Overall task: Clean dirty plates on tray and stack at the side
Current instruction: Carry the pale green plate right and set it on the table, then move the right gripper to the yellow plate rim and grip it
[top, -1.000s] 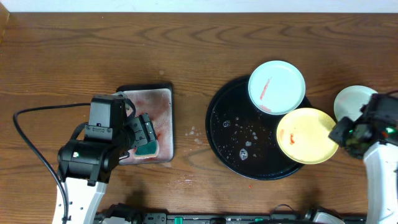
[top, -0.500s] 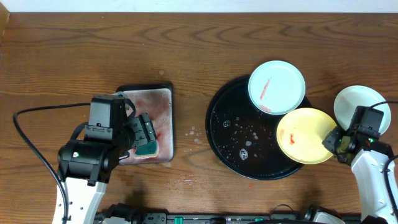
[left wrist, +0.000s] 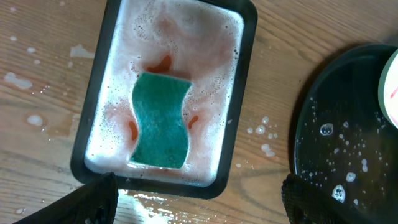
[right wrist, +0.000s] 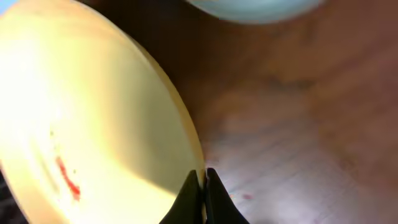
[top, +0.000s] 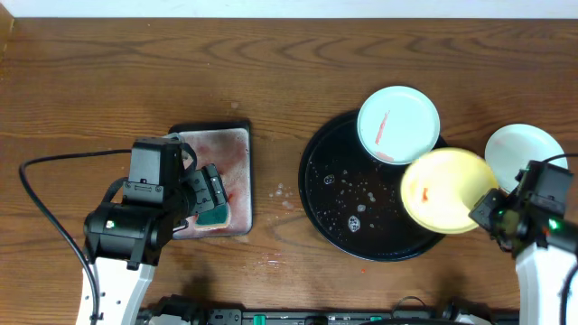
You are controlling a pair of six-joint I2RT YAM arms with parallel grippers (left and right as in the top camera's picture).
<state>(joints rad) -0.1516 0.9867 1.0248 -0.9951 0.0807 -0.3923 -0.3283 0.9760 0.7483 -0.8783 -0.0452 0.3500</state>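
Our right tool [top: 492,215] has its two fingers pressed together on the right rim of the yellow plate [top: 442,190], pinching it. The wrist view shows the dark fingertips [right wrist: 193,190] meeting at the plate's edge. The plate sits at a slant there, and a thin red smear shows on its inner face. From above, the yellow plate overlaps the right rim of the round black tray [top: 339,194]. We cannot tell whether its left part rests on the tray.

Just beyond its far edge lies a blue-white plate [top: 398,124] with a red streak, sitting over the tray's far rim. A second pale plate [top: 524,152] lies on the bare tabletop [top: 289,63] to the right of the tray, far of the right tool. Water droplets speckle the tray's glossy floor.

Our left tool [top: 206,196] is spread wide, holding nothing. It hangs over the near part of the rectangular tray [left wrist: 245,93], well to the left. Inside that tray a green sponge [left wrist: 160,121] lies flat in pinkish suds. Foam spots dot the tabletop between the two trays.
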